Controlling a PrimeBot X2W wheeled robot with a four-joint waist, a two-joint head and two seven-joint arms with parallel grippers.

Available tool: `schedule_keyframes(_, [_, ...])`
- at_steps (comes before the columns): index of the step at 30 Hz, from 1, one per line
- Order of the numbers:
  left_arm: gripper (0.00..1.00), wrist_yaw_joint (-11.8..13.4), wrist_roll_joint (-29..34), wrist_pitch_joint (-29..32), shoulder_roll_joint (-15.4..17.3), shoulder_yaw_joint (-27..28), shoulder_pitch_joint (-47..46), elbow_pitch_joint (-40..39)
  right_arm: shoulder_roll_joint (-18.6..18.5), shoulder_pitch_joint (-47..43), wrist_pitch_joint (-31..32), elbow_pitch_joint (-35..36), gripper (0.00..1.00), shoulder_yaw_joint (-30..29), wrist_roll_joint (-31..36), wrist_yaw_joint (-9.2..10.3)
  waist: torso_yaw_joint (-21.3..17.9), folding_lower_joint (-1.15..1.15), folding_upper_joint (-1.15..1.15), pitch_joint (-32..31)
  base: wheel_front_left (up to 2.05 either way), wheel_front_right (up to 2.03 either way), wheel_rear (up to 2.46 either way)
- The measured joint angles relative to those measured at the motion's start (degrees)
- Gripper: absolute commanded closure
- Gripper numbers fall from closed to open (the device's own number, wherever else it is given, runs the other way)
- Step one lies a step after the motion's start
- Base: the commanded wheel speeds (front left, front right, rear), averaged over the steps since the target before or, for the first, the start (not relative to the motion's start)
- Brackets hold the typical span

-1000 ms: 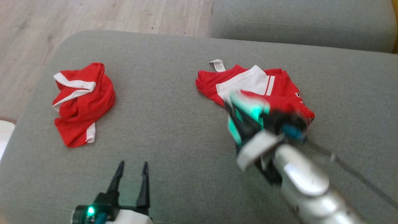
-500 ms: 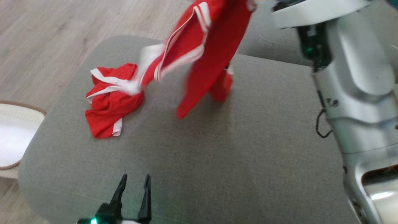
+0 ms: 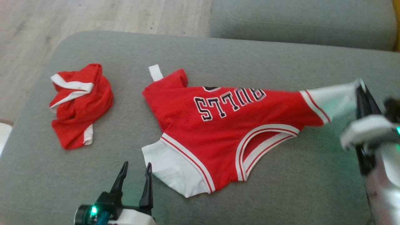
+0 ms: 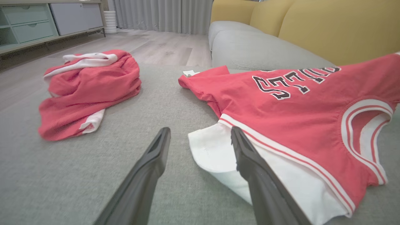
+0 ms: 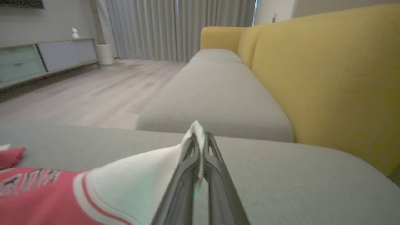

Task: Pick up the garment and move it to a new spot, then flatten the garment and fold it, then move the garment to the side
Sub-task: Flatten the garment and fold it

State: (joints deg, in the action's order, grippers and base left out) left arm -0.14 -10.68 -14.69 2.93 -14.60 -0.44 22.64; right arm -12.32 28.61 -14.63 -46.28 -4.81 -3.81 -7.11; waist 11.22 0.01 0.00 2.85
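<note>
Red Bulls jersey (image 3: 225, 125) lies mostly spread on the grey seat cushion (image 3: 218, 53), chest side up, with the "BULLS" lettering upside down in the head view. Its neck opening, trimmed in white and red, faces the near edge. A white care label (image 3: 155, 72) sticks out at the jersey's far left corner. Right gripper (image 3: 360, 87) is clenched on the tip of one white sleeve (image 3: 331, 98). In the right wrist view a peak of white cloth pokes up between its closed fingers (image 5: 187, 162), and the sleeve is drawn out taut toward the robot's right — lifted off the cushion there, while the red body rests flat. The other white sleeve (image 3: 175, 172) lies flat at the near left. Left gripper (image 3: 137, 165) hangs low over the cushion with its jaws spread and nothing between them. Its right finger (image 4: 250, 162) sits just beside the edge of that near sleeve — contact cannot be told. A second red-and-white garment (image 3: 79, 104) sits crumpled in a heap at the left of the cushion, well apart from the jersey. Beyond the cushion are another grey seat (image 3: 297, 22), the yellow backrest (image 5: 328, 78) and a pale wood floor (image 3: 93, 15).
</note>
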Motion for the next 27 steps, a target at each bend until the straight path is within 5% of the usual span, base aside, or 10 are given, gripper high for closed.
schedule_keyframes(1, [0.0, -0.3, 0.0, 0.0, 0.0, -0.12, -0.39, 0.02, -0.31, -1.55, 0.0, -0.57, 1.0, -1.74, 1.11, 0.0, -0.49, 0.0, 0.0, 0.33, 0.0, 0.0, 0.0])
schedule_keyframes(2, [0.0, -0.4, 0.0, 0.0, 0.0, -0.2, -0.63, 0.0, -0.57, -3.04, 0.0, -0.97, 0.15, -3.42, 2.34, 0.0, -0.99, 0.0, 0.0, 0.62, 0.0, 0.0, 0.0])
schedule_keyframes(3, [0.0, -0.4, 0.0, 0.0, -0.04, -0.23, -0.7, 0.01, -0.63, -4.22, 0.0, -1.32, 0.0, -5.09, 3.28, 0.0, -1.45, 0.0, 0.0, 0.88, 0.0, 0.0, 0.0])
schedule_keyframes(10, [0.0, -0.4, 0.08, 0.0, -0.04, -0.09, -0.69, 0.18, 1.87, -7.05, 0.0, 4.43, 0.0, -8.7, 7.48, 0.0, -3.82, 0.0, 0.0, 1.51, 0.0, 0.0, 0.0])
schedule_keyframes(14, [0.0, -0.44, 0.08, 0.0, -0.05, -0.03, -0.69, 0.49, 4.67, -7.15, 0.0, 10.57, 0.0, -4.74, 7.91, 0.0, -4.23, 0.0, 0.0, 1.25, 0.0, 0.0, 0.0])
schedule_keyframes(21, [0.0, -0.45, 0.07, 0.0, -0.04, -0.12, -0.68, 0.79, 6.19, -9.26, 0.0, 16.71, 0.0, 21.75, 2.69, 0.0, -2.24, 0.0, 0.0, 1.01, 0.0, 0.0, 0.0])
schedule_keyframes(27, [0.0, -0.45, 0.07, 0.0, -0.04, -0.1, -0.47, 1.18, 5.08, -9.26, 0.0, 15.01, 0.0, 46.01, -5.53, 0.0, 0.76, -0.01, 0.0, 0.71, 0.0, 0.0, 0.0])
